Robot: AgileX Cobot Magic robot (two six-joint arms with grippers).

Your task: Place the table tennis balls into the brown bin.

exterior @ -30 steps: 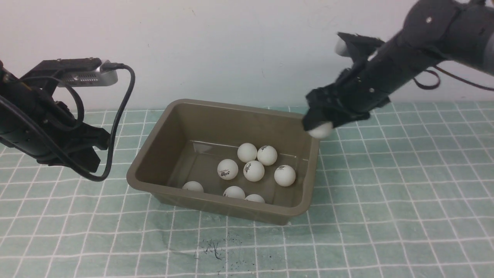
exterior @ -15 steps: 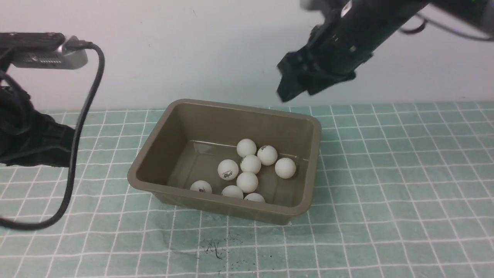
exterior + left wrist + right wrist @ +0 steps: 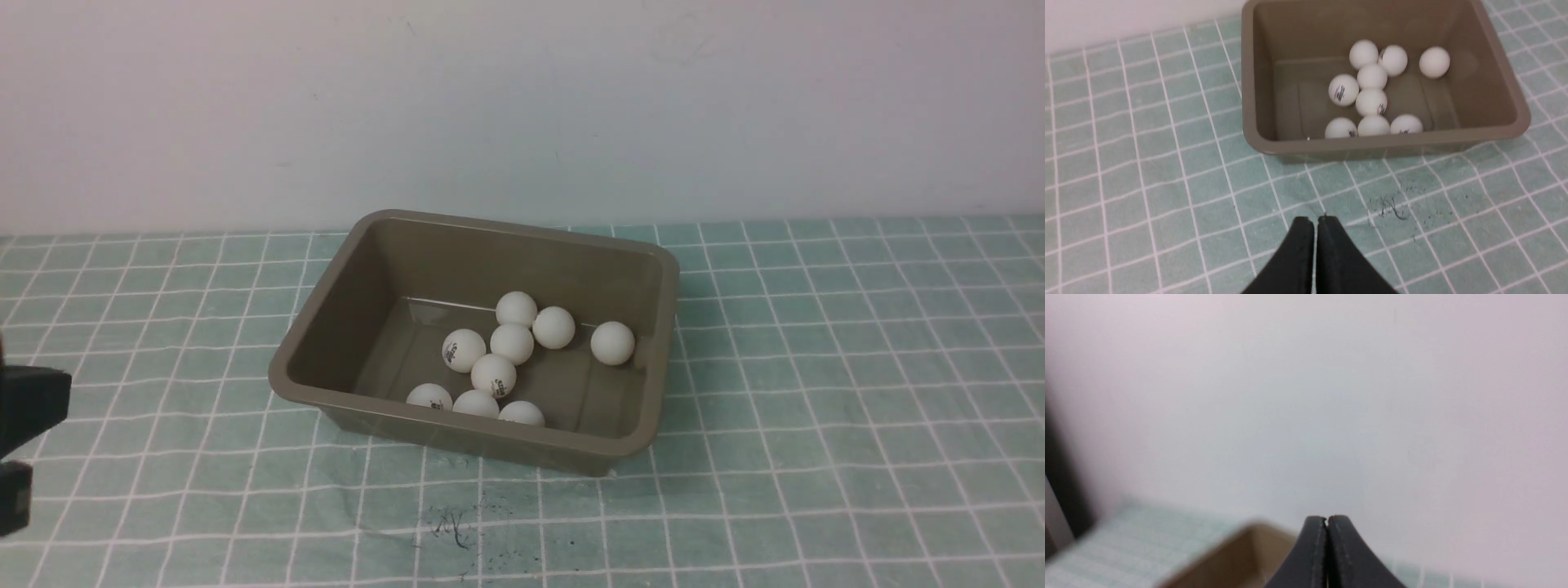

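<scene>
Table tennis balls (image 3: 493,374) in brown bin (image 3: 490,439); left claw (image 3: 1315,220), right claw (image 3: 1327,519) closed

Brightness: I saw soft, even, fairly bright light in every view.
Shadows: I noted faint shade inside the brown bin (image 3: 482,261) and just beside its right wall on the cloth (image 3: 816,367).
Sheen: I saw a dull gleam on the bin floor.
Front view: sharp, I judged.
Left wrist view: slightly soft; logos on the table tennis balls (image 3: 1372,102) looked smudged.
Right wrist view: blurred; bin and cloth were smeared, while the right gripper (image 3: 1327,519) was crisper.
</scene>
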